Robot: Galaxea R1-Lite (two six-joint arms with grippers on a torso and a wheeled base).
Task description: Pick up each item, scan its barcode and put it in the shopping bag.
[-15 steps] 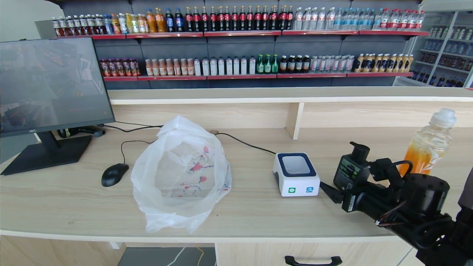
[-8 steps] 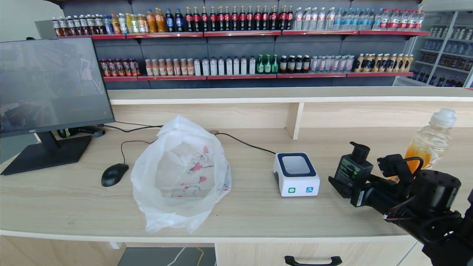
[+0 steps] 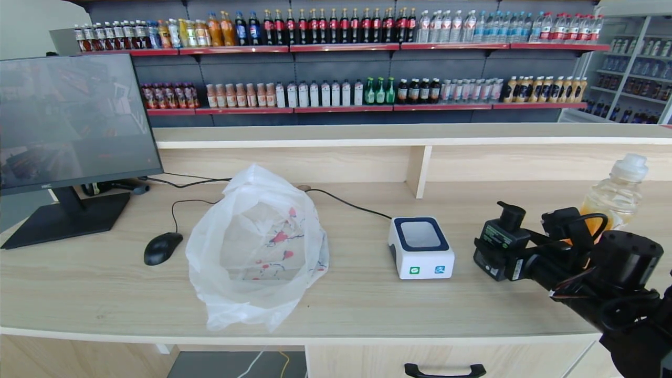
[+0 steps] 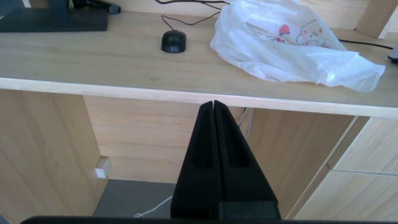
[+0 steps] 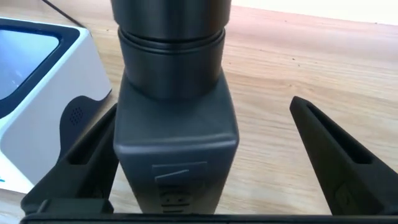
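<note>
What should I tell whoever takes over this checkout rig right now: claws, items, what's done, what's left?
Left claw: shut, empty, in front of the counter edge.
Right claw: open, straddling the black carton, which stands on the counter just right of the scanner; not closed on it.
Orange drink bottle: upright behind the right arm.
Shopping bag: open, left of the scanner; I cannot tell if anything is inside.
Done: right claw lined up on the carton.
Left: grip, scan and bag the carton, then the bottle.
</note>
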